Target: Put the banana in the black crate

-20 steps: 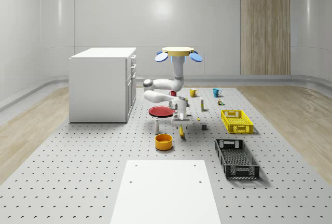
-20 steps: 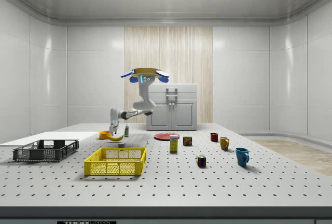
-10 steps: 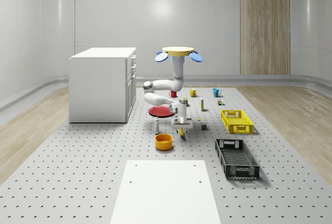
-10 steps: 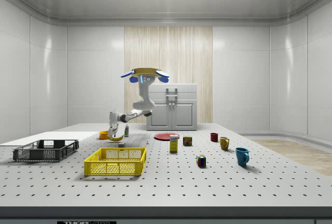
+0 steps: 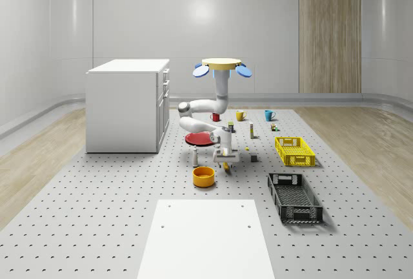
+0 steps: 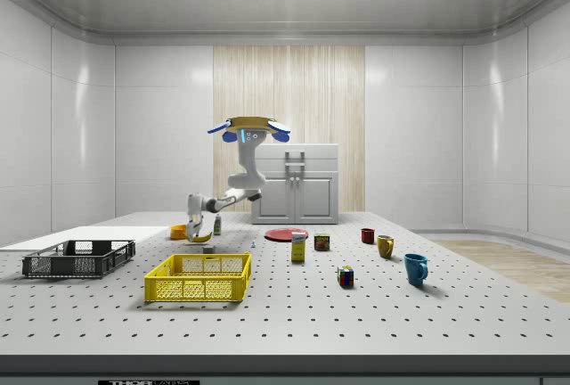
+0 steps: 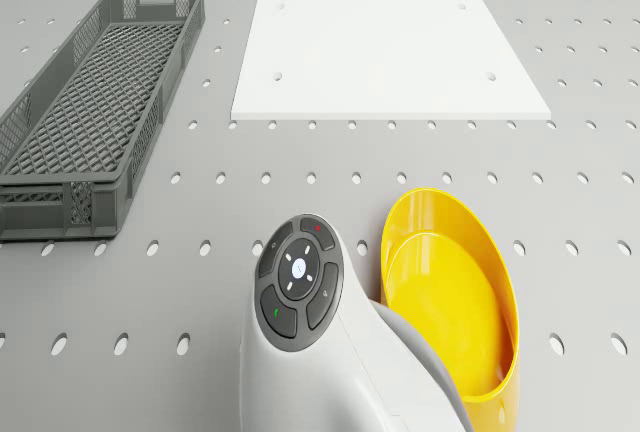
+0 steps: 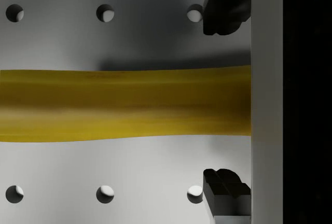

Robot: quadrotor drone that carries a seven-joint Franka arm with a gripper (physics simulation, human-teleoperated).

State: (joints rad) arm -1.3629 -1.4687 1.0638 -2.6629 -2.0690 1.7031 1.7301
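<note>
A long yellow banana (image 8: 124, 105), shaded darker along its middle, crosses a pale grey perforated bench (image 8: 104, 182) between black gripper fingertips (image 8: 225, 11). The dark grey mesh plastic crate (image 7: 90, 102) looks charcoal rather than true black.

You see the curved yellow banana (image 8: 124, 105) lying flat, well apart from the empty black mesh plastic crate (image 7: 95, 102).
</note>
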